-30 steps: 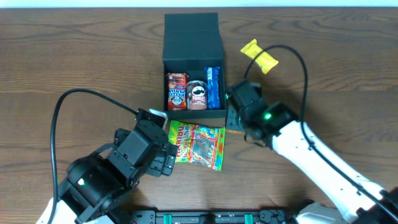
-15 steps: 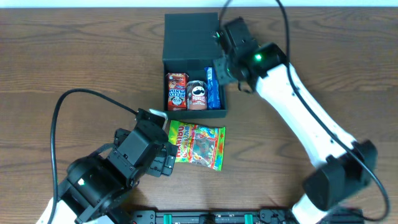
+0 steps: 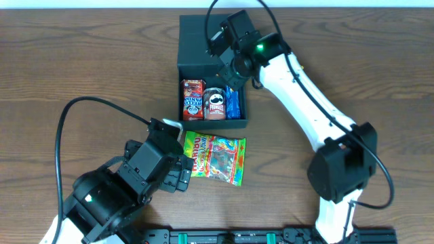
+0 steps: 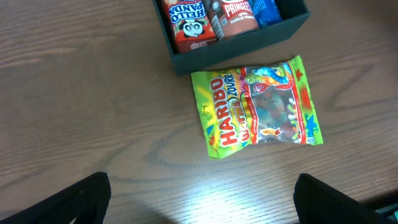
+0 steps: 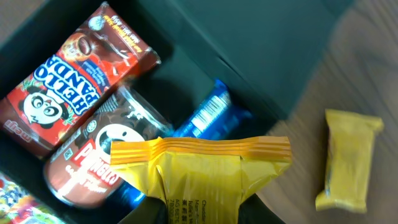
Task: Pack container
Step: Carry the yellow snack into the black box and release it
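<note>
Looking down on a brown wooden tabletop (image 3: pixel 380 81). Reaching from the near right corner with the right arm (image 3: pixel 305 102) to above the container (image 3: pixel 196 41). Right gripper (image 5: pixel 199 210) pinched narrow on a yellow packet (image 5: pixel 199 171), poised over the contents. At the near left corner, the left arm (image 3: pixel 115 190), with left gripper (image 4: pixel 205 208) spread wide, gripping nothing, above bare wood. Container near the middle of the far edge, flap lid folded back toward that edge. Just beside its near wall, lying flat: a Haribo bag (image 3: pixel 215 158). Inside, in a row from left side to right: Hello Panda box (image 3: pixel 192 99), Pringles can (image 3: pixel 215 103), blue packet (image 5: pixel 214 115). On bare wood near the container: a second yellow packet (image 5: pixel 348 158).
</note>
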### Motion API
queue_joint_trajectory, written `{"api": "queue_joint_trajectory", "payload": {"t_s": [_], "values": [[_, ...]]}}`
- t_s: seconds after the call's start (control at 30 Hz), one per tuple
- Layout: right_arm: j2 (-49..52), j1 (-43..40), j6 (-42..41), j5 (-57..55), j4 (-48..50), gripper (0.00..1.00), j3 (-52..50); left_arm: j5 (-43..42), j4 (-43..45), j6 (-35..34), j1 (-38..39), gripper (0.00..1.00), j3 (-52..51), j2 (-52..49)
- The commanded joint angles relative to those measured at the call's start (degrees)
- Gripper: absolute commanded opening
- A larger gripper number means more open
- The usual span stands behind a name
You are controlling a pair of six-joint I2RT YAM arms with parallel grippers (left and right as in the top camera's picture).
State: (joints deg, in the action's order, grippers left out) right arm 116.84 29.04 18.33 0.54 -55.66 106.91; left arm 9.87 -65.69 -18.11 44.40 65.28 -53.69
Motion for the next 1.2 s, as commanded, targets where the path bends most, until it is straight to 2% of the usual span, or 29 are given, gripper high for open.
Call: {"api": "queue_joint_trajectory", "payload": {"t_s": [0.0,0.23,0.73,0.8,0.83,0.87,0.9,0.97,1.1,1.17], "values": [[2.8,-0.3,7.5,3.0,1.9,0.21,1.3,1.0,-0.1,0.5,-0.1,0.95,0.0,-0.1],[6.8,-0.3,12.5,3.0,7.1,0.21,1.3,1.0,-0.1,0.5,-0.1,0.95,0.0,-0.1],[11.6,-0.1,21.7,7.5,10.0,0.24,1.3,1.0,-0.1,0.5,-0.1,0.95,0.0,-0.1],[12.3,-0.1,21.6,7.5,10.3,0.27,1.3,1.0,-0.1,0.5,-0.1,0.95,0.0,-0.1],[12.5,-0.1,21.7,7.4,10.3,0.32,1.3,1.0,-0.1,0.5,-0.1,0.95,0.0,-0.1],[12.7,-0.1,21.7,7.4,10.3,0.45,1.3,1.0,-0.1,0.5,-0.1,0.95,0.0,-0.1],[12.7,-0.1,21.7,7.4,10.3,0.52,1.3,1.0,-0.1,0.5,-0.1,0.95,0.0,-0.1],[12.7,-0.1,22.1,7.4,10.5,0.60,1.3,1.0,-0.1,0.5,-0.1,0.95,0.0,-0.1],[12.5,0.0,22.1,7.0,11.3,0.59,2.2,1.0,-0.1,0.5,-0.1,0.95,0.0,-0.1],[12.1,0.0,22.0,7.0,10.8,0.54,3.3,1.0,-0.1,0.5,-0.1,0.95,0.0,-0.1]]}}
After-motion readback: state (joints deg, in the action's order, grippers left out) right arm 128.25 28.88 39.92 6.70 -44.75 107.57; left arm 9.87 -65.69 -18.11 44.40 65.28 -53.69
